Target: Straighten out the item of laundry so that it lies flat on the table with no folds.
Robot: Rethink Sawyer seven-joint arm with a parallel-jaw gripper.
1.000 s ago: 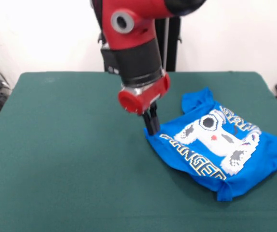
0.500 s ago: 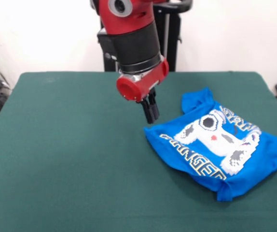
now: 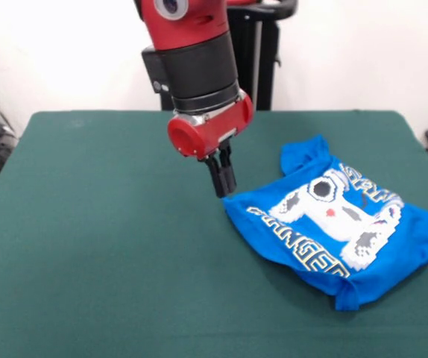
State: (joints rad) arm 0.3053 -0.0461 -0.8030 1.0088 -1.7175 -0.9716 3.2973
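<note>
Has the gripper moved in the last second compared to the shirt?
Yes. The gripper has risen and drifted left, off the shirt's left corner; the shirt stayed put.

You have one view only, the front one. It looks from across the table (image 3: 87,246), a little above it, facing the arm (image 3: 195,67) and the white wall, near enough that the table's near edge is cut off.

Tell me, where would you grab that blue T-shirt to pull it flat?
Probably the folded-under corner nearest the camera on the blue T-shirt, coming straight down from above. The cloth bunches and doubles over there, so a raised edge offers something to pinch, and pulling it outward over the green table should open the fold. The gripper hangs beside the shirt's left edge.
</note>
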